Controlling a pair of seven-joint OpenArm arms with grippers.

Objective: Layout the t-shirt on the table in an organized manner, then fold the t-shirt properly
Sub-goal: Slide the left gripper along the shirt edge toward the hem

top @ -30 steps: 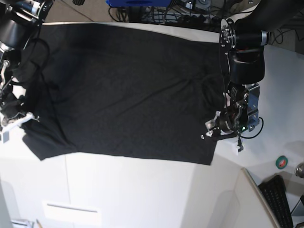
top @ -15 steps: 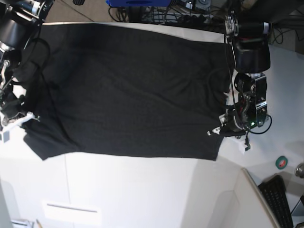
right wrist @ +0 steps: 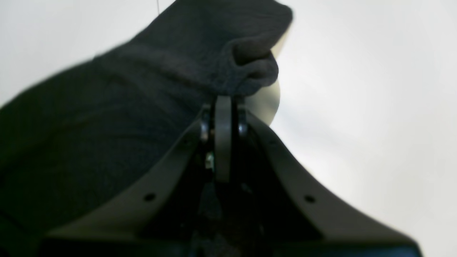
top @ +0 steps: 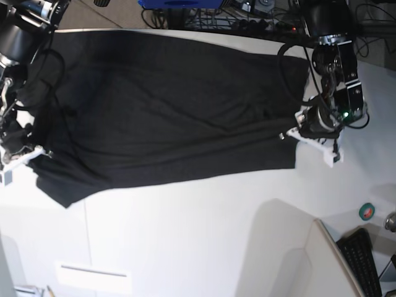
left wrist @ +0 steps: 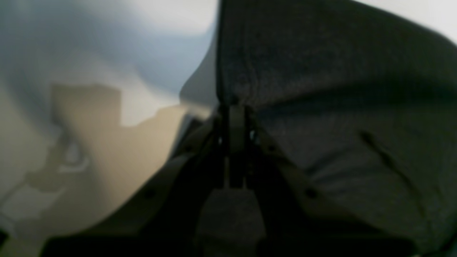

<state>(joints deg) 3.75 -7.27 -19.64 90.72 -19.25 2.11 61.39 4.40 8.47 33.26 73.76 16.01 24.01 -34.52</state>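
Note:
The black t-shirt (top: 173, 117) lies spread across the off-white table (top: 198, 247), plain side up, with slanting creases; no print or tag shows. My left gripper (top: 298, 131) is at the shirt's right edge, shut on the fabric. In the left wrist view the left gripper (left wrist: 232, 107) pinches a fold of the t-shirt (left wrist: 339, 100). My right gripper (top: 28, 154) is at the shirt's left edge. In the right wrist view the right gripper (right wrist: 223, 98) is shut on a bunched edge of the t-shirt (right wrist: 142, 107) above the table (right wrist: 375, 107).
A green tape roll (top: 366, 211) and a black keyboard (top: 365, 260) lie at the lower right. Cables and a blue object (top: 179, 3) sit beyond the far edge. A thin seam line (top: 86, 235) and a white label (top: 93, 272) mark the tabletop near the front.
My left gripper has moved right and toward the far edge, dragging the shirt's right edge with it; the near hem now slants upward to the right. The right arm has stayed put.

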